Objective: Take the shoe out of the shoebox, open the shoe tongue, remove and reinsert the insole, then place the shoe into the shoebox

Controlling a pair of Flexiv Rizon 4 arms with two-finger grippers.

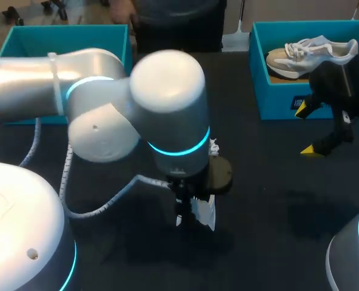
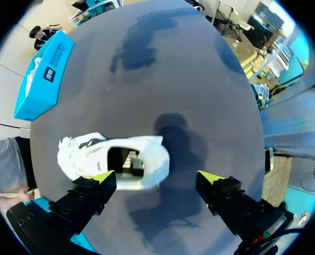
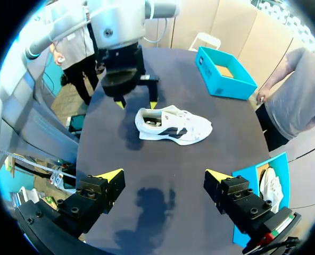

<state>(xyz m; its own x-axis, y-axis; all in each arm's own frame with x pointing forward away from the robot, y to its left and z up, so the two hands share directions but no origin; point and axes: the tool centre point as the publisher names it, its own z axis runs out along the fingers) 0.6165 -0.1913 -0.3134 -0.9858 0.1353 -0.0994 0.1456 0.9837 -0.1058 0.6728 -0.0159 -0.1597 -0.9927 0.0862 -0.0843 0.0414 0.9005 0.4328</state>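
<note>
White shoe (image 3: 173,125) stands upright on the dark table (image 3: 147,159), already out of the teal shoebox (image 3: 224,74), which sits empty well beyond the shoe. My left claw (image 2: 157,178) hangs released just above the shoe's heel opening. My right claw (image 3: 164,174), also released, is well clear of the shoe. By my reckoning, tongue, insole and reboxing all remain.

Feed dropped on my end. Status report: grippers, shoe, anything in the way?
Left gripper open, just above shoe. Right gripper open, holding nothing, well back from it. Shoe out of box, upright on table. Nothing blocking it.
</note>
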